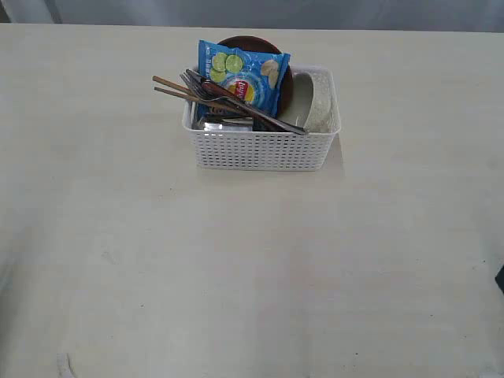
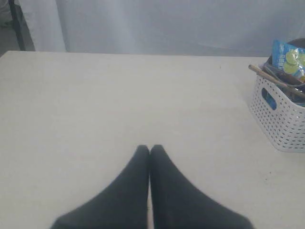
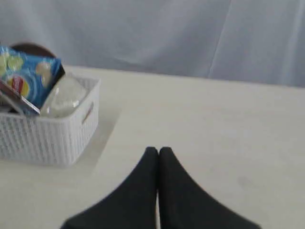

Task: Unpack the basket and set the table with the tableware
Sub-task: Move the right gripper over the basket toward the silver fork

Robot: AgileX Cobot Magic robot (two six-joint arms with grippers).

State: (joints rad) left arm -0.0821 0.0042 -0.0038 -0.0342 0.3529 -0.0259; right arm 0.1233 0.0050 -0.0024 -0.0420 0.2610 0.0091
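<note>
Left pincer (image 2: 150, 149) is pressed together and empty, above bare surface (image 2: 95, 105). Right pincer (image 3: 158, 150) is likewise pressed together and empty. Basket (image 1: 256, 150) sits upper centre of the exterior frame, well apart from both. In it a chip bag (image 1: 242, 75) stands with a plate (image 1: 248, 41) behind it. The bowl (image 1: 315, 102) is at the right end, chopsticks (image 1: 169, 83) jut over the left rim, and cutlery (image 1: 272, 120) lies across.

You will find the left gripper (image 2: 150, 149) with both fingers pressed together, tips touching, holding nothing. The right gripper (image 3: 158, 150) matches it: jaws fully closed, empty. Each points across the table (image 2: 71, 119) toward its far edge.
</note>
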